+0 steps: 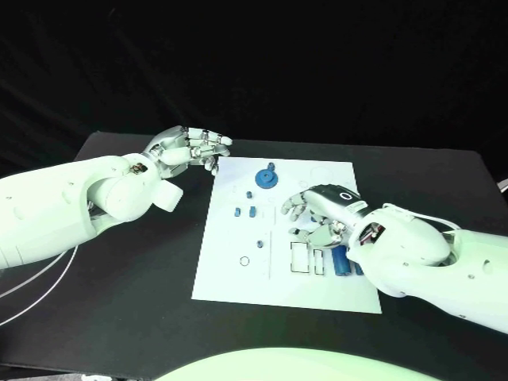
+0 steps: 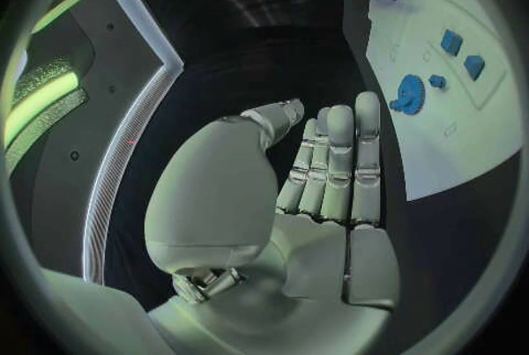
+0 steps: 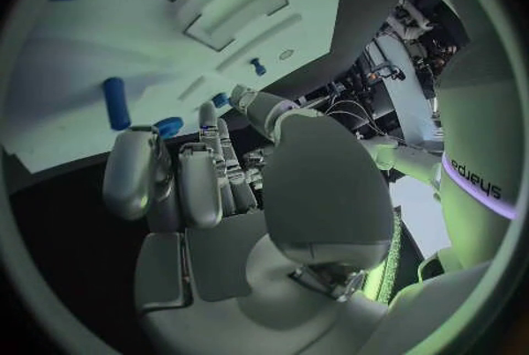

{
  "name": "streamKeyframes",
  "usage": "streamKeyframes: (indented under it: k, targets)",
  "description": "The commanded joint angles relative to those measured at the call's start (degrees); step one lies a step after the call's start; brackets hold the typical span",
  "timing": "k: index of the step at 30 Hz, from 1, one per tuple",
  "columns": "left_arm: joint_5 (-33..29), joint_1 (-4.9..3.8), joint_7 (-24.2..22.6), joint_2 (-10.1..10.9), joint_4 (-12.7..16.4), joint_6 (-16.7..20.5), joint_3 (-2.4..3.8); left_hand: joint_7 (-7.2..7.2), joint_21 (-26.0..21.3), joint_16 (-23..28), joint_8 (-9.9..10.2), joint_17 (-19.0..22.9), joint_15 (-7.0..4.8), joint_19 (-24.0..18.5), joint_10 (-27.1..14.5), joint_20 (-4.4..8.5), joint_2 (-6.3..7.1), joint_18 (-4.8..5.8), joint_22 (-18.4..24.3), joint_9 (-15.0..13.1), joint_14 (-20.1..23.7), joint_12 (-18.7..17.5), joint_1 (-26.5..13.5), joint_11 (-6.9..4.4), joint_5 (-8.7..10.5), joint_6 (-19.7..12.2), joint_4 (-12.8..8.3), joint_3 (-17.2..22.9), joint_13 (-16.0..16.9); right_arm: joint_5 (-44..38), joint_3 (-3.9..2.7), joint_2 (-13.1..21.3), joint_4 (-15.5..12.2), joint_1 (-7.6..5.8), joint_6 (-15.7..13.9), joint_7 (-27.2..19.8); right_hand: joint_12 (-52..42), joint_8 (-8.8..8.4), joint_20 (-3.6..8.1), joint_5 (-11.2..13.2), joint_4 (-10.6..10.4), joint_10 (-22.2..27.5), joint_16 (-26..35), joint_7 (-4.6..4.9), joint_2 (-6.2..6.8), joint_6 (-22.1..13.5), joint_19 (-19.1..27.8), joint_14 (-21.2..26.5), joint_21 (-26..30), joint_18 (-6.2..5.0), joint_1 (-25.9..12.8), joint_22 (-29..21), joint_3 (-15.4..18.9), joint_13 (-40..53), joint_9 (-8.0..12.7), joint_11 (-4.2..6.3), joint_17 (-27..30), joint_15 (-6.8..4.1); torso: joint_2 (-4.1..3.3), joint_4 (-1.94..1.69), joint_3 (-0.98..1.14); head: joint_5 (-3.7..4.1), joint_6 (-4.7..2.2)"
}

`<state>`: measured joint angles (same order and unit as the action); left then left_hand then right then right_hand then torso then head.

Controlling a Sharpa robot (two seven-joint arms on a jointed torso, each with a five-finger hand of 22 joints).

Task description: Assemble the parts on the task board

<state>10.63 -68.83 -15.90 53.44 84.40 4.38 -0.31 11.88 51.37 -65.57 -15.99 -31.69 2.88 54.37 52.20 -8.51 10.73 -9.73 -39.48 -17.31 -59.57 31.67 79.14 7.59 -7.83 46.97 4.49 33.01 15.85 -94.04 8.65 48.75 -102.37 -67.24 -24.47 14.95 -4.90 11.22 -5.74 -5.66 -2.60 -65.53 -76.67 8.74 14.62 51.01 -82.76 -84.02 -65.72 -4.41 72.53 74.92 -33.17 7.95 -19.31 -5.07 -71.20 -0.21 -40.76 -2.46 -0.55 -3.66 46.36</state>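
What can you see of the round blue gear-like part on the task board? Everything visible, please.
The round blue part is a flat disc with a toothed-looking rim and a small raised hub, plastic by its look. It lies flat near the far edge of the white task board, with a small blue stub just beyond it. The left wrist view shows it too. Neither hand touches it: the left hand hovers off the board's edge, fingers apart; the right hand is over the board's middle.

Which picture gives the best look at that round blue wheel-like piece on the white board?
The left wrist view: the round blue piece lies unobstructed near the task board's far end. The head view shows it smaller.
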Motion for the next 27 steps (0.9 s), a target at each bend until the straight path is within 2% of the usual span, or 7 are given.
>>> streamKeyframes:
  k: [1,3,5,6,8,11,27]
  targets:
    - [-0.09,-0.04,-0.25,-0.11,-0.06,-1.2,0.05,-0.06,-0.2,-0.37,-0.21,-0.07,0.45,0.0,-0.39,-0.22,-0.02,-0.83,0.05,0.05,-0.03,0.29,-0.12,-0.04,-0.02,-0.17,-0.05,-0.04,-0.05,2.84,-0.19,1.58,0.95,-1.32,1.4,-0.86,0.09,-0.14,-0.13,-0.11,0.0,1.92,0.5,0.24,0.52,0.16,0.67,-0.87,1.29,-0.65,-0.05,-0.05,1.2,-0.25,-0.03,-0.2,0.8,0.58,0.15,0.03,-0.05,0.85,-0.64]
    - [-0.09,-0.04,-0.21,-0.19,-0.18,-1.27,0.04,-0.06,-0.2,-0.37,-0.21,-0.07,0.45,0.0,-0.39,-0.22,-0.02,-0.83,0.05,0.05,-0.03,0.29,-0.12,-0.04,-0.02,-0.17,-0.05,-0.04,-0.05,3.26,-0.26,2.24,1.75,-1.91,2.04,-1.18,-0.22,-0.97,-0.57,-0.43,-0.12,6.45,1.38,0.27,-0.93,-0.87,1.98,0.08,5.22,-1.4,2.02,-2.27,7.62,-0.91,0.04,-0.96,2.26,1.48,0.2,0.06,-0.01,1.05,-0.84]
    - [-0.09,-0.04,-0.16,-0.3,-0.28,-1.39,0.04,-0.06,-0.2,-0.37,-0.21,-0.07,0.45,0.0,-0.39,-0.22,-0.02,-0.83,0.05,0.05,-0.03,0.29,-0.12,-0.04,-0.02,-0.17,-0.05,-0.04,-0.05,3.74,-0.32,2.79,2.66,-2.39,2.8,-1.58,-0.1,-1.39,-0.96,-0.55,-0.52,8.77,1.7,0.2,-1.42,-1.38,2.58,0.44,7.44,-1.64,3.13,-3.59,11.47,-1.36,0.11,-1.23,2.9,1.49,0.18,0.12,0.02,1.17,-1.1]
    - [-0.09,-0.03,-0.15,-0.35,-0.32,-1.45,0.04,-0.06,-0.2,-0.37,-0.21,-0.07,0.45,0.0,-0.39,-0.22,-0.02,-0.83,0.05,0.05,-0.03,0.29,-0.12,-0.04,-0.02,-0.17,-0.05,-0.04,-0.05,3.92,-0.33,2.96,3.03,-2.55,3.08,-1.77,-1.83,-1.79,-1.15,-0.69,-2.04,10.14,1.55,0.06,-3.1,-1.45,2.6,0.67,8.78,-1.84,6.05,-4.42,17.65,-1.62,0.11,-1.37,3.27,1.66,0.17,0.15,0.05,1.22,-1.2]
    - [-0.09,-0.03,-0.14,-0.42,-0.37,-1.53,0.04,-0.07,-0.23,-0.38,-0.24,-0.08,0.42,0.01,-0.4,-0.21,-0.03,-0.85,0.07,0.04,-0.02,0.32,0.0,-0.06,-0.05,-0.18,-0.14,-0.03,-0.05,4.14,-0.35,3.12,3.44,-2.74,3.51,-2.0,-2.92,-2.29,-1.28,-0.9,-4.42,11.91,1.69,-0.36,-3.61,-1.79,2.83,1.0,10.58,-2.11,8.56,-5.51,21.73,-2.18,0.16,-1.77,3.94,1.9,0.12,0.21,0.07,1.25,-1.35]
    - [-0.09,-0.03,-0.1,-0.52,-0.45,-1.66,0.03,-0.07,-0.23,-0.38,-0.24,-0.08,0.42,0.01,-0.4,-0.21,-0.03,-0.85,0.07,0.04,-0.02,0.32,0.0,-0.06,-0.05,-0.18,-0.14,-0.03,-0.05,4.33,-0.37,3.18,3.93,-2.92,4.23,-2.18,-4.09,-2.58,-1.36,-0.87,-6.72,12.68,1.43,-0.4,-3.72,-1.87,2.56,0.98,10.78,-2.09,10.68,-5.66,23.49,-2.63,0.15,-1.76,4.03,1.91,0.09,0.17,0.06,1.34,-1.48]
    - [-0.09,-0.02,0.29,-0.5,-0.49,-1.58,0.03,-0.09,-0.25,-0.39,-0.27,-0.09,0.4,0.02,-0.39,-0.21,-0.04,-0.86,0.09,0.04,-0.01,0.36,0.1,-0.08,-0.07,-0.18,-0.22,-0.02,-0.05,3.42,-0.31,1.86,6.09,-2.87,9.26,-1.28,-7.66,-2.53,-0.7,-0.62,-9.27,10.1,0.24,0.3,-4.75,-0.76,1.19,-0.04,9.14,-1.8,13.01,-4.77,22.34,-3.03,-0.03,-0.83,3.12,1.13,0.12,-0.07,-0.11,1.47,-1.19]
